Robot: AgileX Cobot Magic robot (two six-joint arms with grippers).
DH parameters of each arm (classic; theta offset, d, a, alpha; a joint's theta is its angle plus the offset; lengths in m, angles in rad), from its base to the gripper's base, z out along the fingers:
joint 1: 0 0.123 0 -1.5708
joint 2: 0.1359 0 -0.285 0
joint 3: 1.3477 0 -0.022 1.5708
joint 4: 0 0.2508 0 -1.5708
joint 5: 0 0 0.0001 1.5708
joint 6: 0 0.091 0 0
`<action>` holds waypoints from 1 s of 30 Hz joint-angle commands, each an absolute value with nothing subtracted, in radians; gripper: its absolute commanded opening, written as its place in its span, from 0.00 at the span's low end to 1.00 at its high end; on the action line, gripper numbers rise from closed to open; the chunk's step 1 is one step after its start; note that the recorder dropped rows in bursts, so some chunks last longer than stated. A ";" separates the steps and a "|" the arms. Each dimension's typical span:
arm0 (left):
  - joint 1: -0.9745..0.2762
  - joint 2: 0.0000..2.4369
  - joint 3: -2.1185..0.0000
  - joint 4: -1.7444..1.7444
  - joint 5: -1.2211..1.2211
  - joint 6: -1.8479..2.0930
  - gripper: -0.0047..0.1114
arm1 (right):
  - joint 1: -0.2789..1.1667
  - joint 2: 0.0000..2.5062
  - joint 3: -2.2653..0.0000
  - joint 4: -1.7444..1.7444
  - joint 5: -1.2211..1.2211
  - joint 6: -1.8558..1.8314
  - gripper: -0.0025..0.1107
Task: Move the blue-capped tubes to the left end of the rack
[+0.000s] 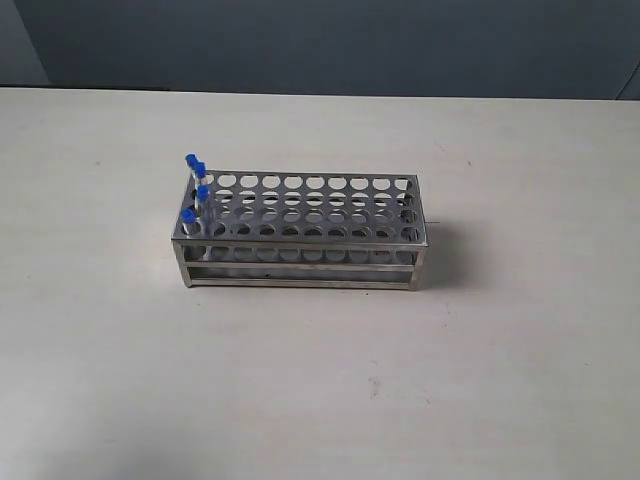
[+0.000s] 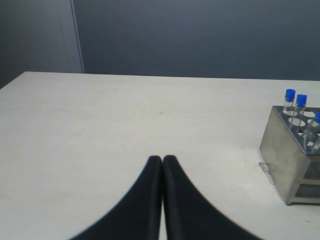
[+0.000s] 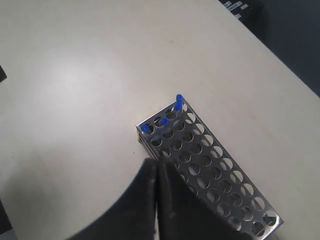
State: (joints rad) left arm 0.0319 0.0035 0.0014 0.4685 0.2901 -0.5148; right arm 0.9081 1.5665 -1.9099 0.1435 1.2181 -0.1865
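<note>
The steel rack stands mid-table, its long side facing the exterior camera. Several blue-capped tubes stand upright in the holes at its left end, one per row. No arm shows in the exterior view. My left gripper is shut with nothing in it, low over bare table, well apart from the rack and its blue-capped tubes. My right gripper is shut and empty, high above the rack; three blue caps show at the rack's far end in that view.
The pale tabletop stretches all round the rack. A dark grey wall runs behind the table's far edge. A dark object lies beyond the table's edge in the right wrist view.
</note>
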 commanded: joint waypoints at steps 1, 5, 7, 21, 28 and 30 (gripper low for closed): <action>0.028 0.000 0.000 0.469 0.291 -0.516 0.05 | 0.908 1.515 -1.918 0.117 1.193 -0.201 0.02; 0.028 0.000 0.000 0.469 0.291 -0.516 0.05 | 0.908 1.471 -1.920 0.015 1.221 -0.159 0.02; 0.028 0.000 0.000 0.469 0.291 -0.516 0.05 | 0.908 1.454 -1.920 -0.045 1.221 -0.112 0.02; 0.028 0.000 0.000 0.469 0.291 -0.516 0.05 | 0.575 1.082 -1.475 -0.041 0.949 0.012 0.02; 0.028 0.000 0.000 0.467 0.291 -0.516 0.05 | 0.262 0.705 -0.896 0.162 0.650 -0.143 0.02; 0.028 0.000 0.000 0.467 0.291 -0.516 0.05 | 0.192 0.576 -0.698 0.194 0.516 -0.220 0.02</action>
State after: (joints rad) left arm 0.0319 0.0035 0.0014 0.4685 0.2901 -0.5148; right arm 0.2837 0.7169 -0.9169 0.1375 0.6798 -0.1236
